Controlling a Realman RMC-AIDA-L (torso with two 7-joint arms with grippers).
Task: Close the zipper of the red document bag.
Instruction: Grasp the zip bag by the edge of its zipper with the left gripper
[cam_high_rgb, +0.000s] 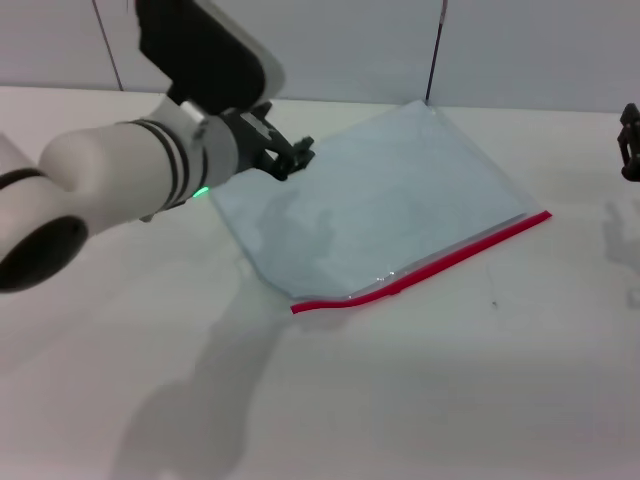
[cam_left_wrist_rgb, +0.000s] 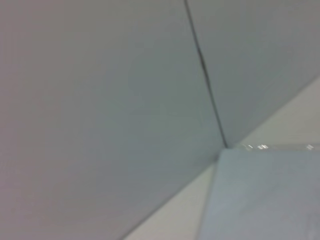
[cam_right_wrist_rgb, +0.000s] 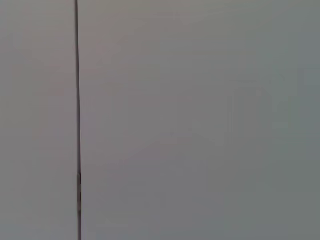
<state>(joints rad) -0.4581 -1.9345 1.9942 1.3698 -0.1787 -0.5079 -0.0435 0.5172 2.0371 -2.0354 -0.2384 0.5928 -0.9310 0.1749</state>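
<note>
Left gripper (cam_high_rgb: 292, 155) over the bag's (cam_high_rgb: 385, 200) far left corner.
The zipper (cam_high_rgb: 430, 266) runs along the bag's near edge, well apart from that gripper; its slider (cam_high_rgb: 388, 275) sits mid-strip. The right gripper (cam_high_rgb: 630, 140) waits far across the table (cam_high_rgb: 420, 400).

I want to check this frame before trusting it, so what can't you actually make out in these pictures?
- Slider on the zipper: too small in the head view to place, so how far it is closed is unclear.
- Right gripper: cut off by the head view's right edge.
- Left gripper: over the bag's far left edge; not touching it.
- Right wrist view: only a blank wall; no bag.
</note>
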